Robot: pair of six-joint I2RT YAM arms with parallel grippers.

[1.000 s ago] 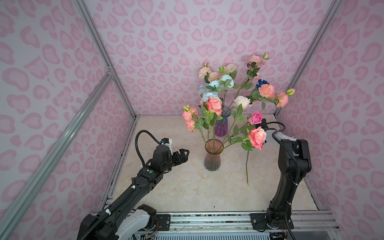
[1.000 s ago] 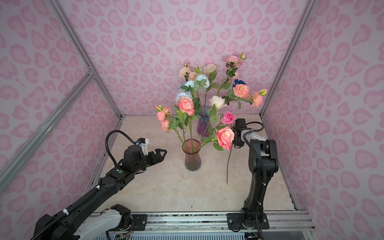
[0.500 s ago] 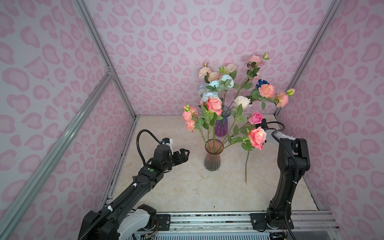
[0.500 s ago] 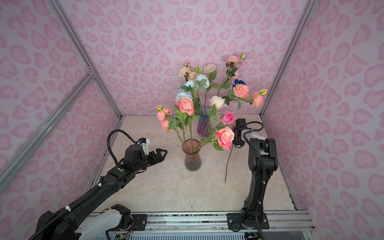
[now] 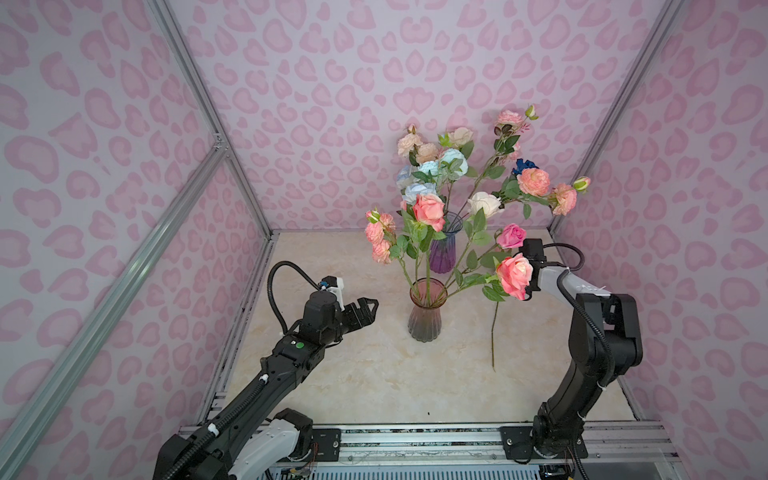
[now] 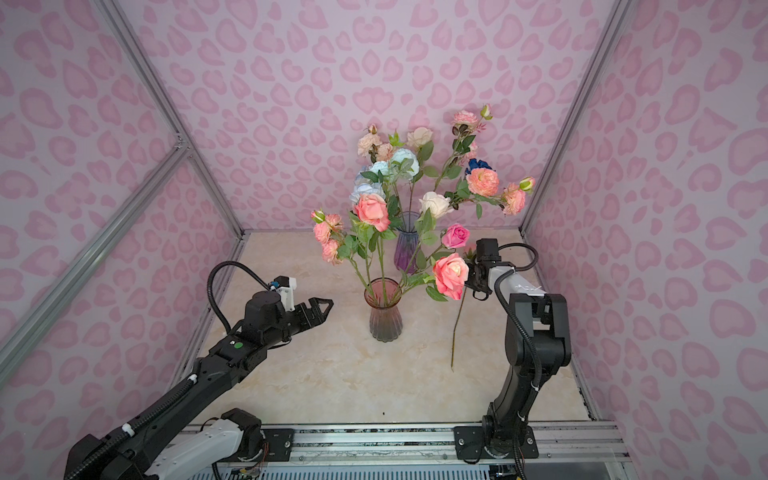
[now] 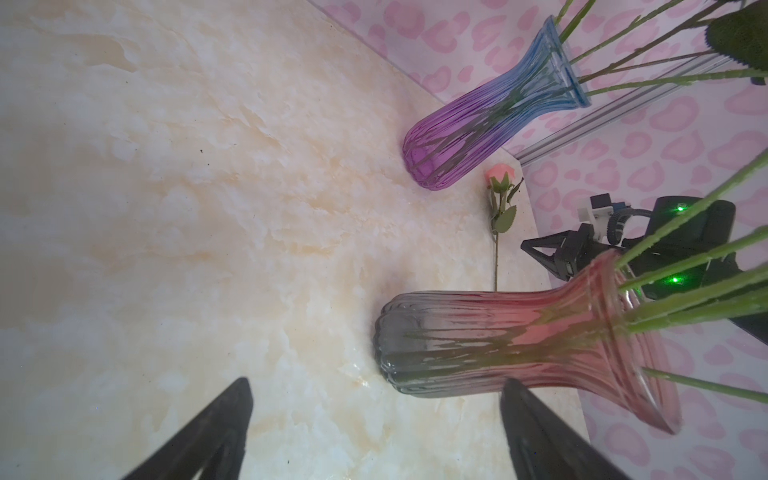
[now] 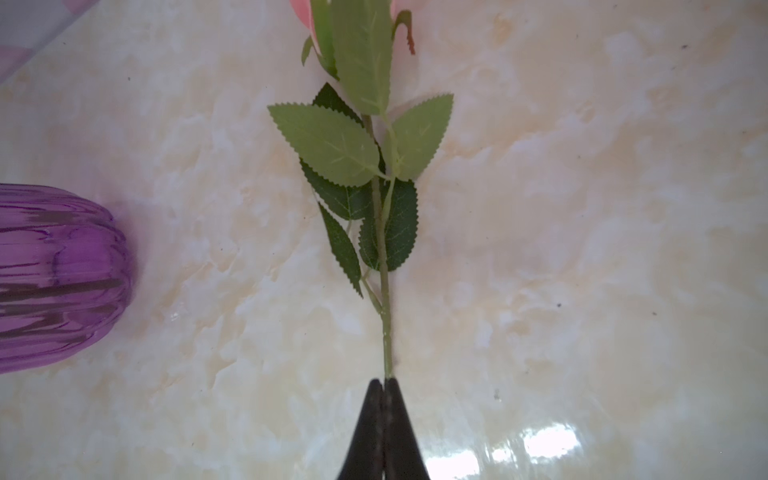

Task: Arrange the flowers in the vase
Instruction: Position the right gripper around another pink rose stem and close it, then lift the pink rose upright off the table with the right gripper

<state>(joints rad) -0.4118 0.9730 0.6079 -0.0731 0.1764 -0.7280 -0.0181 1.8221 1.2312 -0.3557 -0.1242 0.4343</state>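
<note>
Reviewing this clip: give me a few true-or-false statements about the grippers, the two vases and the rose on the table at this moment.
1. The left gripper is open and holds nothing. True.
2. The right gripper is open above the table. False: it is shut above the stem of the loose rose, which lies on the table.
3. The pink vase and the purple vase both hold stems. True.
4. The purple vase stands nearer the robot than the pink vase. False: it stands farther back, behind the pink vase.

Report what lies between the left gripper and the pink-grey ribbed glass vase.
Only bare cream marble tabletop, seen in both top views, separates the left gripper from the pink-grey glass vase.
</note>
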